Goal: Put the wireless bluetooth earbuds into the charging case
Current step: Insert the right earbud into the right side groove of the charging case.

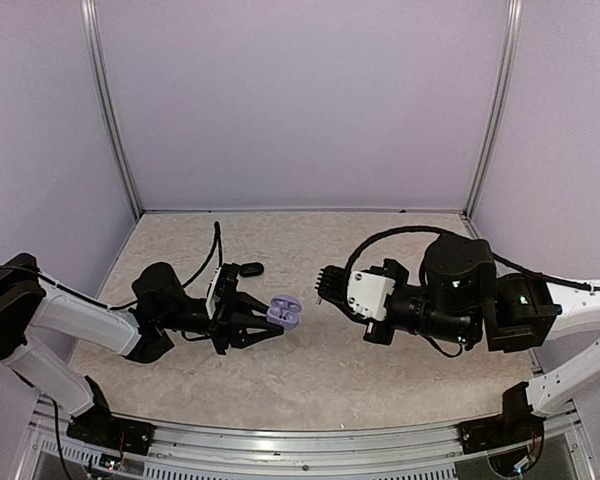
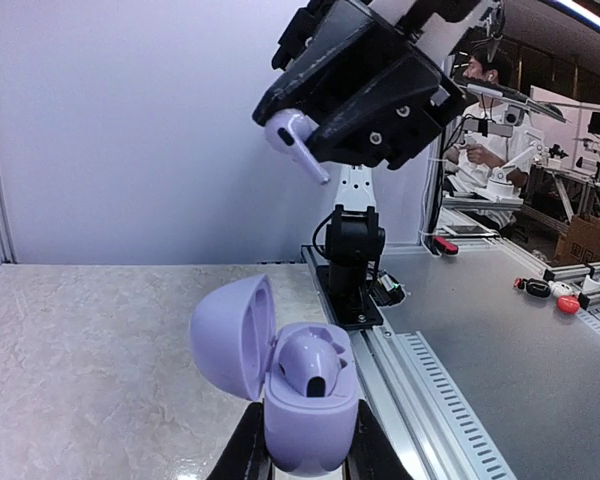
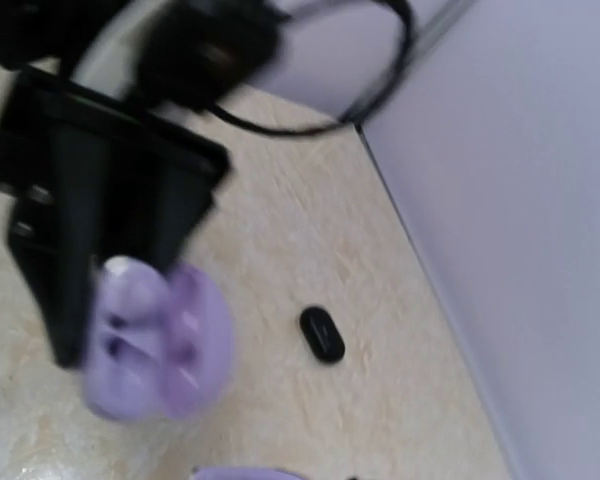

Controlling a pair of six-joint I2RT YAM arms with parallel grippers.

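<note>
One open case (image 2: 310,425), one seated earbud (image 2: 312,372); one gripped earbud (image 2: 292,135)

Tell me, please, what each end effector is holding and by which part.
The left end effector grips the open lavender charging case by its lower body. The right end effector holds a lavender earbud near its head, stem free.

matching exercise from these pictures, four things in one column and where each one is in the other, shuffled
1 lavender plastic charging case
2 lavender stemmed plastic earbud
3 small black oval object
4 second lavender earbud

A lying on the speckled table
B pinched in the right gripper
C clamped in the left gripper, lid open
D seated inside the case

Pairs: 1-C, 2-B, 3-A, 4-D
</note>
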